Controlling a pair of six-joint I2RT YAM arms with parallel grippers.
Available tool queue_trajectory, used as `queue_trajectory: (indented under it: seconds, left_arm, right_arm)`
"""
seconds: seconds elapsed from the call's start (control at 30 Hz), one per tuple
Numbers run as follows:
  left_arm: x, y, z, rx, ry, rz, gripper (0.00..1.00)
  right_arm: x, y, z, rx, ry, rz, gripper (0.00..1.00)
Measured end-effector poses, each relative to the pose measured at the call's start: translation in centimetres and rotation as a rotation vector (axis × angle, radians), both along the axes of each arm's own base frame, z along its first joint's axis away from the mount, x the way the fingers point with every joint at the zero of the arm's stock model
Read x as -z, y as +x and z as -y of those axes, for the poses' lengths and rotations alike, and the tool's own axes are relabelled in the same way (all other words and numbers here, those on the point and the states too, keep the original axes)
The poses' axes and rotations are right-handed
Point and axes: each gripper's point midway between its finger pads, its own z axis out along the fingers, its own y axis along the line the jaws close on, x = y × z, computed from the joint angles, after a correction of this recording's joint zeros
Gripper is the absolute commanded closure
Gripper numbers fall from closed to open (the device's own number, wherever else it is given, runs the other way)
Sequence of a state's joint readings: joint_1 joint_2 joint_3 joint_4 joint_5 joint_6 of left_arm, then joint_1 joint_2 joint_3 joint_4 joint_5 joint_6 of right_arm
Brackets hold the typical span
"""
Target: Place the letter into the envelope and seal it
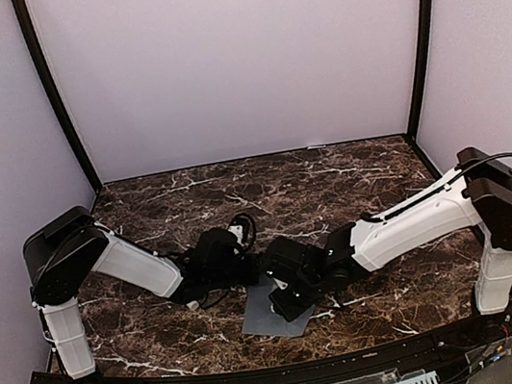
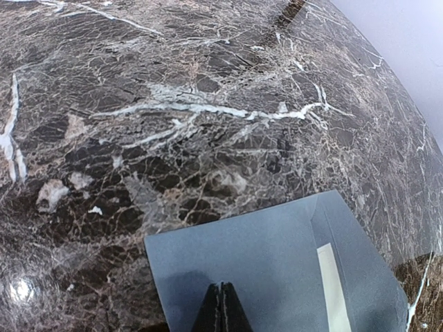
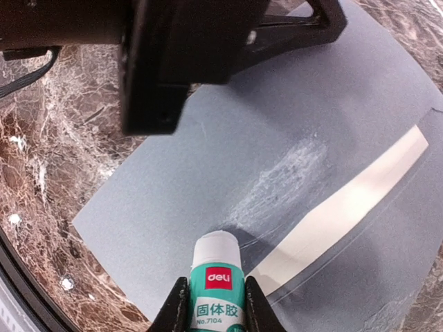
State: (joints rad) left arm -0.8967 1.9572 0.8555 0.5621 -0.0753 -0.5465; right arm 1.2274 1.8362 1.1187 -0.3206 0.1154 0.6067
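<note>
From above, the left arm (image 1: 136, 265) and right arm (image 1: 416, 220) reach inward and meet over the middle of the marble table (image 1: 331, 175), close to its near edge. The grey-blue envelope (image 1: 266, 317) lies flat beneath their wrists, its near corner close to the table's near rim. Bare marble runs from there to the far wall and out to both sides. In the left wrist view, the left gripper (image 2: 221, 310) has its fingers pressed together with nothing between them. Its tips point down at the near part of the envelope, but whether they touch the paper cannot be told. To their right a narrow cream strip of the letter (image 2: 332, 290) shows in the envelope's mouth, the rest of the sheet covered by grey-blue paper. Dark marble lies beyond the envelope's far and left edges. In the right wrist view, the right gripper (image 3: 216, 308) is clamped on a white-and-green glue stick (image 3: 216, 266), whose white tip stands at the envelope's surface. Just beyond the tip is a whitish glue smear (image 3: 277, 180), with the cream strip to its right.
</note>
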Motion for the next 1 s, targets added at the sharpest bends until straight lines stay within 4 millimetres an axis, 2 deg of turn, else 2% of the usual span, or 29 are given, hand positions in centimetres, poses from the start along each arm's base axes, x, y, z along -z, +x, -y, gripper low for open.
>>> queue_trajectory:
  seconds: [0.1, 0.2, 0.4, 0.53, 0.67, 0.8, 0.97, 1.0]
  left_arm:
    - [0.0, -0.1, 0.0, 0.002, -0.004, 0.002, 0.97]
    - [0.0, -0.3, -0.3, 0.004, -0.01, 0.007, 0.96]
    - [-0.1, -1.4, -1.7, 0.007, 0.001, 0.006, 0.95]
    - [-0.2, -1.8, -2.2, 0.008, 0.007, 0.007, 0.93]
    - [-0.3, -2.0, -2.4, 0.016, 0.01, 0.01, 0.87]
    - [-0.5, -2.4, -2.7, 0.028, 0.011, 0.013, 0.77]
    - [-0.9, -2.9, -3.0, 0.044, 0.01, 0.018, 0.69]
    - [-1.0, -3.0, -3.0, 0.048, 0.009, 0.019, 0.68]
  right_arm:
    - [-0.5, 1.0, 1.3, 0.028, -0.021, 0.06, 1.0]
    - [-2.0, 3.3, 3.0, 0.087, -0.022, 0.179, 1.0]
    - [-6.9, 8.5, 8.3, 0.261, 0.045, 0.498, 1.0]
    - [-8.0, 10.3, 11.2, 0.363, 0.054, 0.624, 1.0]
    - [-6.7, 10.9, 13.8, 0.41, 0.042, 0.673, 1.0]
    - [-4.5, 10.9, 15.9, 0.429, 0.044, 0.686, 1.0]
    - [-2.0, 10.8, 17.0, 0.431, 0.072, 0.672, 1.0]
    - [-1.6, 10.7, 17.0, 0.429, 0.074, 0.67, 0.96]
